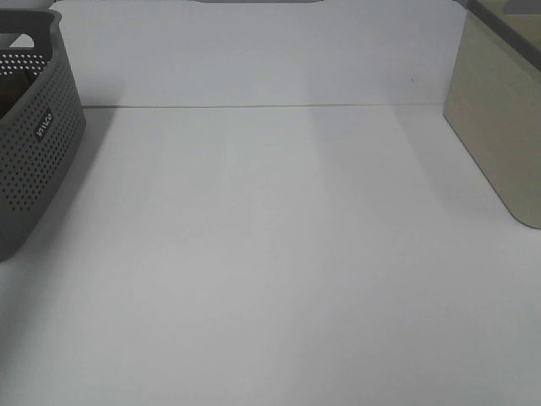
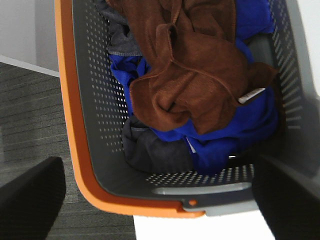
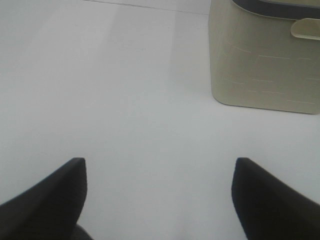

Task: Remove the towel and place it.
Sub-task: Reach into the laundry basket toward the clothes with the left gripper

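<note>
Towel [image 2: 190,75] sits bunched in the basket [image 2: 95,125], frame centre, not yet removed; my left gripper [image 2: 157,165] and right gripper [image 3: 160,161] gape empty.

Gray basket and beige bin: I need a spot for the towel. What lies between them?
Nothing; the high view shows bare white table between the gray basket and the beige bin.

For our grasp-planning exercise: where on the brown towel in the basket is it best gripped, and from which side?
Probably grip the towel by its bunched top fold, coming down through the open top of the basket: it lies crumpled over the blue cloth, and the walls block the sides.
</note>
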### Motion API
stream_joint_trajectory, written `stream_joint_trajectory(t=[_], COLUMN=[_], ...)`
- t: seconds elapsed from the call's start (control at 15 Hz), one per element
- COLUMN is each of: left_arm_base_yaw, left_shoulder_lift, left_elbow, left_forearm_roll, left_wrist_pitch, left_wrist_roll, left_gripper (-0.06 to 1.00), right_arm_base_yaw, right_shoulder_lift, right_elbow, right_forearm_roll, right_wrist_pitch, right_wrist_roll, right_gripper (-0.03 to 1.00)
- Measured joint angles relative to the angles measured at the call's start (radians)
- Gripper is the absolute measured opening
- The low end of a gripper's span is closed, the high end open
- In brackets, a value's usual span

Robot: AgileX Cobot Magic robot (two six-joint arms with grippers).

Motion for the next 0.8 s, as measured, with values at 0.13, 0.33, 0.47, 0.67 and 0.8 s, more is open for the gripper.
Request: stream_joint_trajectory(t=[0.13, 0.33, 0.47, 0.67, 0.8], left_arm_base_yaw=[0.022, 0.022, 0.022, 0.022, 0.022], left_shoulder_lift=[0.197, 0.396, 0.493, 0.561, 0.584], left_elbow=[-0.130, -0.257, -0.302, -0.312, -0.313], left_forearm_roll=[0.002, -0.011, -0.017, -0.017, -0.017], left_wrist_pitch=[0.000, -0.001, -0.002, -0.001, -0.004], left_wrist_roll=[0.031, 0.038, 0.038, 0.052, 0.061], left_gripper=[0.93, 0.93, 0.93, 0.92, 0.90], right_arm_base_yaw=[0.000, 0.000, 0.000, 0.000, 0.000], right_shoulder_lift=[0.000, 0.000, 0.000, 0.000, 0.000], right_elbow=[0.000, 0.000, 0.000, 0.000, 0.000], right_forearm_roll=[0.000, 0.000, 0.000, 0.000, 0.000], right_wrist_pitch=[0.000, 0.000, 0.000, 0.000, 0.000], right_wrist_roll=[0.000, 0.000, 0.000, 0.000, 0.000], right_gripper=[0.77, 0.77, 0.77, 0.77, 0.77])
